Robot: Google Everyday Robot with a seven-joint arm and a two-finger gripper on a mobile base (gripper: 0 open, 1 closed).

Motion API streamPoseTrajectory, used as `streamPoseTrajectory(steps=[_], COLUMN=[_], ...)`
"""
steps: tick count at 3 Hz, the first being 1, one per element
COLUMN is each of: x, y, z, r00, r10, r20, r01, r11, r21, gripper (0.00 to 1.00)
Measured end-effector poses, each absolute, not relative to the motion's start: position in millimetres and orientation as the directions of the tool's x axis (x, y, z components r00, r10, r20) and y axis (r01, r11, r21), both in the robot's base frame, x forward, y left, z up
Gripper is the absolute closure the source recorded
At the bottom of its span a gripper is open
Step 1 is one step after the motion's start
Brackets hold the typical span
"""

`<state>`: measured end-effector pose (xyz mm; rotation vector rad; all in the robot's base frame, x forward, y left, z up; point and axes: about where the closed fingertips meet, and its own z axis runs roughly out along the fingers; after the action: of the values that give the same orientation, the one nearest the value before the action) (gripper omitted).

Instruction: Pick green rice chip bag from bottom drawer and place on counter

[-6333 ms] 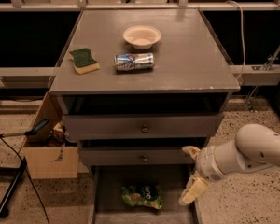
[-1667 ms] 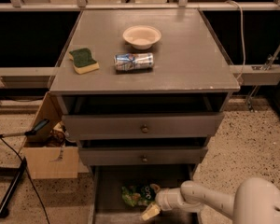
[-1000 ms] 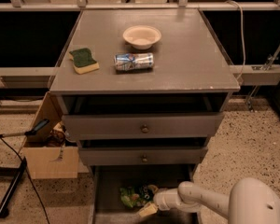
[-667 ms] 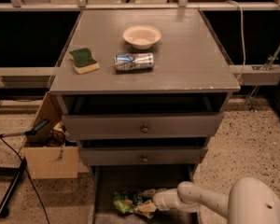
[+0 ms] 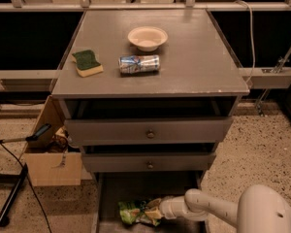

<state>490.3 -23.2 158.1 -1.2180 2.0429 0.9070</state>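
Observation:
The green rice chip bag (image 5: 132, 211) lies crumpled on the floor of the open bottom drawer (image 5: 111, 191), towards its front left. My gripper (image 5: 154, 212) reaches in from the right on a white arm and sits against the bag's right end. The counter (image 5: 194, 57) is the grey cabinet top above the drawers.
On the counter stand a white bowl (image 5: 147, 37), a lying can (image 5: 138, 64) and a green-topped yellow sponge (image 5: 87, 62). Two upper drawers with knobs (image 5: 150, 134) overhang the bottom drawer. A cardboard box (image 5: 51, 152) stands on the floor at the left.
My arm came down from the right side into the bottom drawer and reached the bag. In the last second the bag has stayed still on the drawer floor with the gripper against it.

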Motion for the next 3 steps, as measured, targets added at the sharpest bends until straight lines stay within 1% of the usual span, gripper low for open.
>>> streamPoseTrajectory(steps=[2,3], x=[491,483], y=[-16,-22], z=[164,202], r00=[-0.388,-0.318], r10=[-0.524,-0.546], r20=[-0.758,-0.775], r01=[-0.914,-0.94], r11=[0.325,0.285], r21=[0.243,0.186], gripper=[1.0,1.0])
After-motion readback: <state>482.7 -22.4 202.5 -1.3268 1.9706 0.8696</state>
